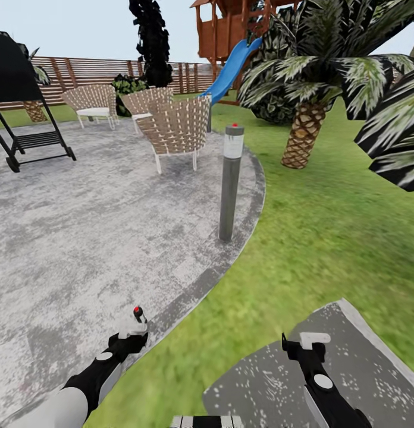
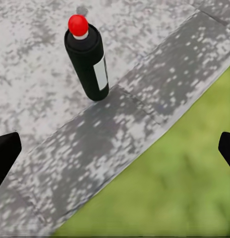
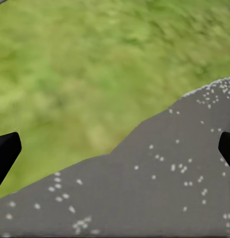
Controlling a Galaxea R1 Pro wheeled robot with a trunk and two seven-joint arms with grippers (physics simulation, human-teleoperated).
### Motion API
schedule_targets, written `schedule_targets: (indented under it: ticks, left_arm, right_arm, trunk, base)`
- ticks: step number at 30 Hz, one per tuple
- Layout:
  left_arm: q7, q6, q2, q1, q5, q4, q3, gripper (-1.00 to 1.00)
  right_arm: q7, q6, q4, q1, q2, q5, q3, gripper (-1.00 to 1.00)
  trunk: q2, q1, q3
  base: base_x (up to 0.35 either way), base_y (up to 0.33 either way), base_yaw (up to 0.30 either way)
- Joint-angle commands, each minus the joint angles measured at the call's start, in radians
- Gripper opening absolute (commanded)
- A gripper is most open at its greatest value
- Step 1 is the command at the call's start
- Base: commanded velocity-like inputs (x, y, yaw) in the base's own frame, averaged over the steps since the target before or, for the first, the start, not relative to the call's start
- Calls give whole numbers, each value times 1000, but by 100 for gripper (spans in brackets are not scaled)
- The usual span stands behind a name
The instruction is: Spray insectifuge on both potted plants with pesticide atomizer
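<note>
1. Quickly: left gripper (image 2: 115, 151) spread wide, nothing between its black fingertips (image 2: 6, 153); it hangs over the dark border band of the round patio (image 1: 112, 238), close to the lawn (image 1: 326, 238) edge.
2. Pesticide atomizer (image 2: 87, 62), a black bottle with red cap and white label, stands upright on the patio paving just beyond the left gripper, not touched. In the head view it shows just above the left gripper (image 1: 131, 336), red tip up (image 1: 137, 313).
3. Right gripper (image 3: 115, 148) also spread wide and empty, fingertips at the frame edges; below it a dark grey speckled stepping slab (image 3: 159, 193) meets grass. Head view puts it (image 1: 302, 348) over that slab (image 1: 350, 356).
4. Grey bollard light (image 1: 231, 178) with a red top stands at the patio rim, well ahead of both arms.
5. Three wicker chairs (image 1: 177, 128) sit on the patio farther back; a black slatted frame (image 1: 28, 139) on the far left.
6. Palm (image 1: 305, 139) with scaly trunk on the lawn to the right; blue slide (image 1: 231, 71) with a wooden play tower and brown slatted fence (image 1: 82, 71) behind.
7. Potted plants: can't make out any.
</note>
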Motion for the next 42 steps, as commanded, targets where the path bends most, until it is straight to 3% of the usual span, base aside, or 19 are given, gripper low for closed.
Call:
schedule_targets:
  ticks: [1, 20, 30, 34, 42]
  left_arm:
    - [-2, -3, 0, -1, 1, 1, 0, 100]
    - [-2, -3, 0, -1, -2, 1, -2, 100]
    - [-2, -6, 3, -1, -3, 1, -1, 100]
    - [-2, -84, 4, 1, -5, 7, 0, 100]
    - [-2, -112, 5, 1, -9, 8, -1, 100]
  right_arm:
    - [-3, -3, 1, 0, 0, 1, 1, 100]
    - [-4, -4, -1, 0, 0, 2, 1, 100]
    - [-4, -4, -1, 0, 0, 2, -1, 100]
    - [-4, -4, 0, 0, 0, 2, 0, 100]
    - [-4, -4, 0, 0, 0, 2, 1, 100]
  trunk:
    - [-1, 0, -6]
    - [-5, 9, -84]
    - [-5, 9, -84]
    - [-5, 9, -84]
    - [-5, 9, -84]
  base:
    - [0, 0, 0]
    - [0, 0, 0]
    - [50, 28, 0]
    - [261, 197, 0]
    - [221, 183, 0]
